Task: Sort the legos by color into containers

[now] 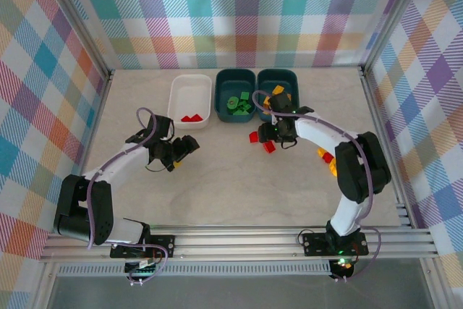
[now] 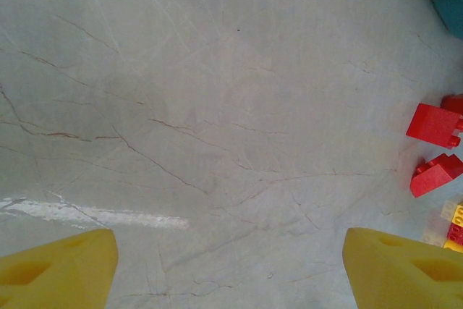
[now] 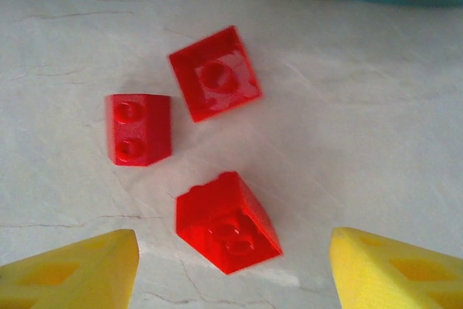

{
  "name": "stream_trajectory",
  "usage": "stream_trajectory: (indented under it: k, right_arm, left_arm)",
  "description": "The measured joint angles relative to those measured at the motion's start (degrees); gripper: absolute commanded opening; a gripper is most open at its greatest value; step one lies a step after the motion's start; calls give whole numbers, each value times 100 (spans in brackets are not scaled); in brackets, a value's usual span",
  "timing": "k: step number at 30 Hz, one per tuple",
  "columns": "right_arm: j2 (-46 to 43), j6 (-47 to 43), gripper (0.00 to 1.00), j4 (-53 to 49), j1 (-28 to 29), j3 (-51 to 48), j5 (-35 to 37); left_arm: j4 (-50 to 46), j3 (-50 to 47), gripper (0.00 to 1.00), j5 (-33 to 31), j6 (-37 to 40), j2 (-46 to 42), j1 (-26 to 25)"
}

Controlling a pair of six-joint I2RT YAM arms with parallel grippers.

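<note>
Two end effectors: the left end effector (image 2: 231, 273) hovers over bare counter (image 2: 181, 106) left of middle, its fingers apart with nothing between them. The right end effector (image 3: 231, 273) hangs right of middle, fingers also apart and empty.
Near-right stragglers: a few yellow-orange bricks (image 1: 329, 161) lie loose beside the right arm, toward the counter's right edge.
Red cluster: three red bricks (image 3: 215, 74) sit under the right end effector, apart from one another and just short of the teal tubs.
Closest red brick (image 3: 228, 222): turned cornerwise to the fingers, roughly midway between them.
Step in hand, as I judge it: picking one red brick for the white tub.
Doing it well: centre on the closest brick and rotate the wrist so the pads meet flat sides, not corners. Descend straight, clear of its neighbours, and close only once both fingers straddle it.
Far edge: the white tub (image 1: 189, 92) toward the left holds binned red bricks (image 1: 192, 118). The middle teal tub (image 1: 233, 81) holds green bricks (image 1: 237, 103). The right teal tub (image 1: 286, 79) holds yellow-orange ones.
</note>
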Motion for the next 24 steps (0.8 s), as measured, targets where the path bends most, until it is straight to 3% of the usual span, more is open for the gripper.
stream_trajectory:
  k: [8,11,16,19,24]
  right_arm:
    - [503,-529,73,39,0,46,-195]
    - [627,-629,65,42,0,55,-184]
    - [796,-686,37,22,-2,116,-44]
    - [780,-673,30,33,0,116,13]
    - [271,-557,27,-103,129,74,85]
  left_arm:
    - [-7,0,81,-2,0,-2,-28]
    - [-31,24,81,0,0,-2,-39]
    - [-57,153,81,-17,4,-7,-44]
    - [-166,184,81,-72,28,-44,-44]
    - [-422,181,81,-343,-44,-308,107]
